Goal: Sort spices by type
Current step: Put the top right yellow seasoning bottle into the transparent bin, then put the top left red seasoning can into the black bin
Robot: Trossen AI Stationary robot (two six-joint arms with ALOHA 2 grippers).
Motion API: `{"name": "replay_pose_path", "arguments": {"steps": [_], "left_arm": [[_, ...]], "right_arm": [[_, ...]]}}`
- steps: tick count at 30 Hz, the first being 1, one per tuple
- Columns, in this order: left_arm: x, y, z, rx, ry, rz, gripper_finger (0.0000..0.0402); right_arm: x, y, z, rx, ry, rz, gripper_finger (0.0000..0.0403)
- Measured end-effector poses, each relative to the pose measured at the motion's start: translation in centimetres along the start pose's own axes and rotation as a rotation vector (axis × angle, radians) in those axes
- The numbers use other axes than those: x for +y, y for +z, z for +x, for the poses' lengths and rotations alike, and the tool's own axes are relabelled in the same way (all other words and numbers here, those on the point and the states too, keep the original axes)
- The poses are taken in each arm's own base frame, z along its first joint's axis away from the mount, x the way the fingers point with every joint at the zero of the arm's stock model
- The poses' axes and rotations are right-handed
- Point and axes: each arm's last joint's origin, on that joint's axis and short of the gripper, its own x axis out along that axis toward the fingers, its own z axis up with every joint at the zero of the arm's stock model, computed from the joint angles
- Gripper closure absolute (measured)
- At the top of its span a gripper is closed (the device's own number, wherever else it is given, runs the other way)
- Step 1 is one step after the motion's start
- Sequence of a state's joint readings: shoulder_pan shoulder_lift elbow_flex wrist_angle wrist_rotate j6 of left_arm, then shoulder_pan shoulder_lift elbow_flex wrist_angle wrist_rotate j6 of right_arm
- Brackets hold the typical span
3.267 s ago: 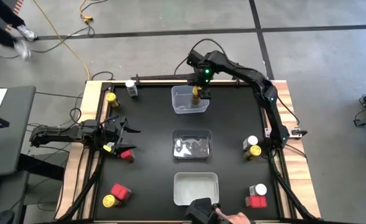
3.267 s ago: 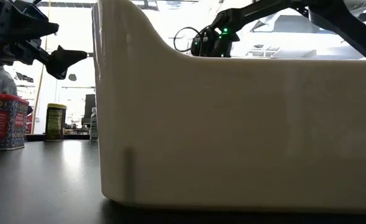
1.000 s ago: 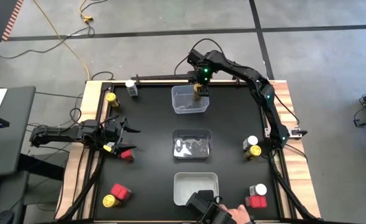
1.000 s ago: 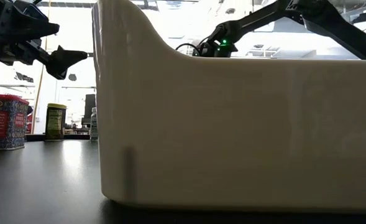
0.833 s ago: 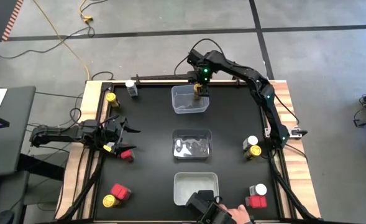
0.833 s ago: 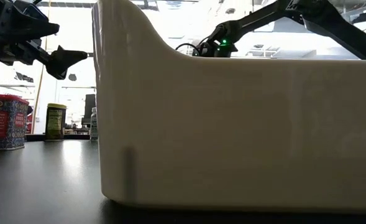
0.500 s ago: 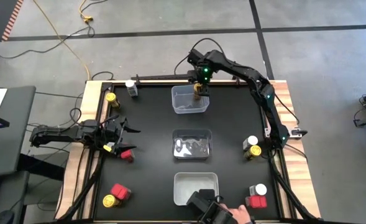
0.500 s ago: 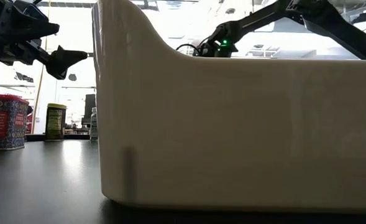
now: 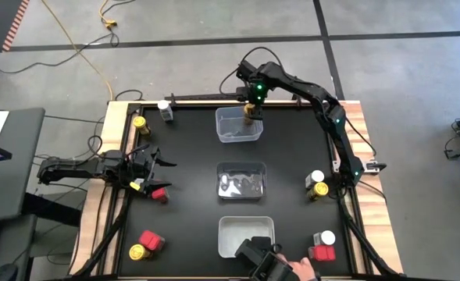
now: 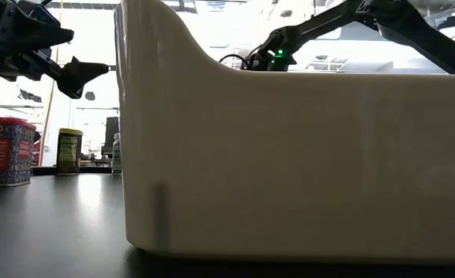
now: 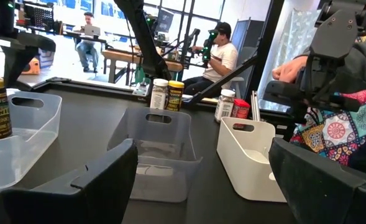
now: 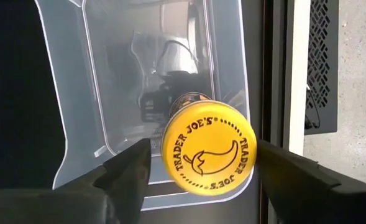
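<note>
The right claw [image 12: 201, 171] hangs over the clear tub [image 12: 77, 93] at the desk's far edge, fingers spread wide with gaps either side of the yellow-capped jar [image 12: 209, 147] standing inside the tub's corner. The jar looks rigid, light and smooth-sided, so I judge it best pinched across the cap or just below. The left claw [image 11: 201, 180] waits wide open, well away from the tub.

The right arm is stretched across the table's far edge, its right gripper [image 12: 201, 163] pointed straight down with fingers parted. The left arm is held well above the table, its left gripper [image 9: 153, 173] spread wide open.
</note>
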State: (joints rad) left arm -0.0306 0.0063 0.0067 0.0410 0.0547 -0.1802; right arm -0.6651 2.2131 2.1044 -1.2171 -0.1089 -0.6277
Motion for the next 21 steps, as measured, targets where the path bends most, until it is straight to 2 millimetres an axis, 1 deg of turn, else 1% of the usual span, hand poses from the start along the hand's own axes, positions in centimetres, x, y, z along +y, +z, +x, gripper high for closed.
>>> {"name": "replay_pose_path", "arguments": {"steps": [5, 8, 10, 14, 17, 21], "left_arm": [[0.0, 0.0, 0.0, 0.0, 0.0, 0.0, 0.0056], [0.0, 0.0, 0.0, 0.0, 0.0, 0.0, 0.0056], [0.0, 0.0, 0.0, 0.0, 0.0, 0.0, 0.0056], [0.0, 0.0, 0.0, 0.0, 0.0, 0.0, 0.0056], [0.0, 0.0, 0.0, 0.0, 0.0, 0.0, 0.0056], [0.0, 0.0, 0.0, 0.0, 0.0, 0.0, 0.0056]], "right_arm": [[0.0, 0.0, 0.0, 0.0, 0.0, -0.006, 0.0045], [0.1, 0.0, -0.6, -0.009, -0.007, -0.004, 0.0031], [0.3, 0.0, -1.6, -0.027, -0.02, -0.005, 0.0027], [0.5, -0.4, -4.3, -0.076, -0.057, 0.008, 0.0026], [0.6, -0.8, -6.3, -0.115, -0.08, 0.133, 0.0026], [0.5, -1.7, -8.5, -0.159, -0.088, 0.395, 0.0026]]}}
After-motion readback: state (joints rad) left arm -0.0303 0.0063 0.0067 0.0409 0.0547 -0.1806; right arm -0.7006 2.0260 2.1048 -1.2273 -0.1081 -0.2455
